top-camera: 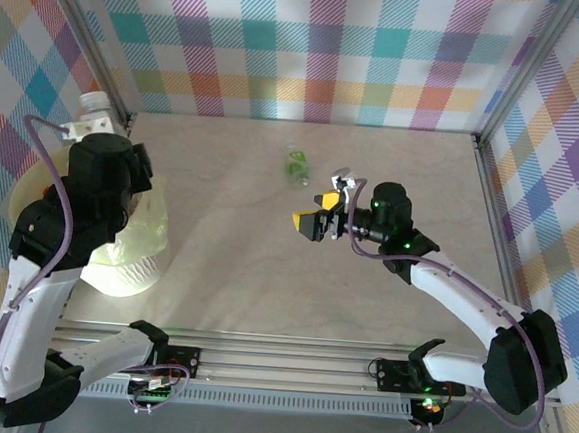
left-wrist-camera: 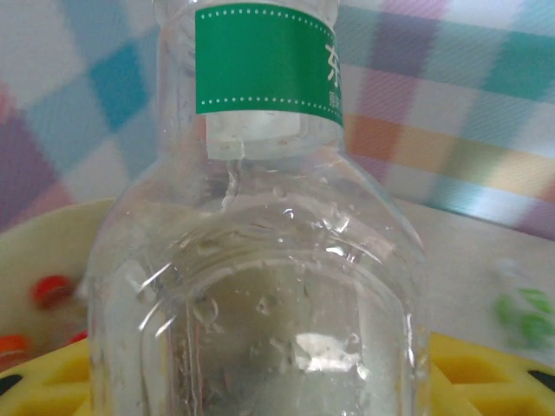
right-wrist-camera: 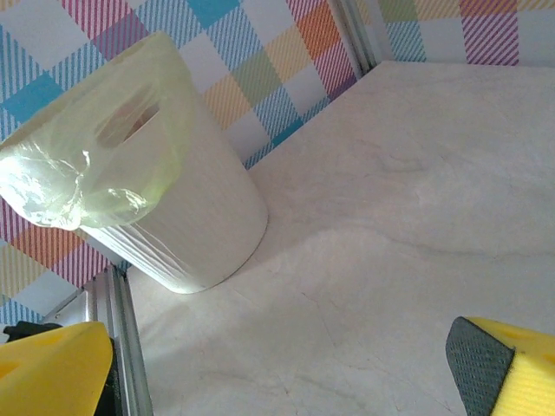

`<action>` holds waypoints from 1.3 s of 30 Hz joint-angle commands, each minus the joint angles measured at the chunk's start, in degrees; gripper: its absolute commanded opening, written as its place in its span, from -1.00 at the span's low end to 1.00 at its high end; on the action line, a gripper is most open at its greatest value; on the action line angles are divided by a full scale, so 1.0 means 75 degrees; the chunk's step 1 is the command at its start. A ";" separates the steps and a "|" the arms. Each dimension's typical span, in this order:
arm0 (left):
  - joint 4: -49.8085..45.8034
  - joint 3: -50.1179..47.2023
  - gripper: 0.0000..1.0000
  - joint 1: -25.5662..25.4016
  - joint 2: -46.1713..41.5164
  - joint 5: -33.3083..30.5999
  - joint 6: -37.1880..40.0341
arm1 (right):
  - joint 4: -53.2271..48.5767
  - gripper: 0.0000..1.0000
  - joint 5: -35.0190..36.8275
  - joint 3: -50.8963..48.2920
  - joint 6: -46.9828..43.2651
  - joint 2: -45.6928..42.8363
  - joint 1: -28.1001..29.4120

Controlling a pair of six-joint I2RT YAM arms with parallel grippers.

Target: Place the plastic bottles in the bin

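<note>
My left gripper (left-wrist-camera: pixel 277 392) is shut on a clear plastic bottle (left-wrist-camera: pixel 260 286) with a green label, held between the yellow fingers (left-wrist-camera: pixel 486 373). In the top view this bottle's white cap end (top-camera: pixel 97 117) sticks out past the left arm, over the far rim of the pale yellow bin (top-camera: pixel 131 254). Red-capped bottles (left-wrist-camera: pixel 50 290) lie inside the bin (left-wrist-camera: pixel 35 238). A small bottle with a green label (top-camera: pixel 296 164) lies on the table (top-camera: pixel 414 166), just beyond my right gripper (top-camera: pixel 322 205). That gripper stands open and holds nothing. The bin (right-wrist-camera: pixel 195 204) also shows ahead of the right gripper (right-wrist-camera: pixel 277 381).
The bin carries a thin yellow-green plastic liner (right-wrist-camera: pixel 78 186) bunched over its rim. Checked walls (top-camera: pixel 313 48) and metal rails (top-camera: pixel 493 182) close in the table. Bare tabletop (right-wrist-camera: pixel 390 260) lies between the right gripper and the bin.
</note>
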 commanded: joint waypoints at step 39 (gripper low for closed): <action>-0.1847 -0.0773 0.37 0.6107 0.0500 0.2486 -0.0415 | -0.0126 0.99 -0.0248 0.0910 -0.0048 0.0435 0.0186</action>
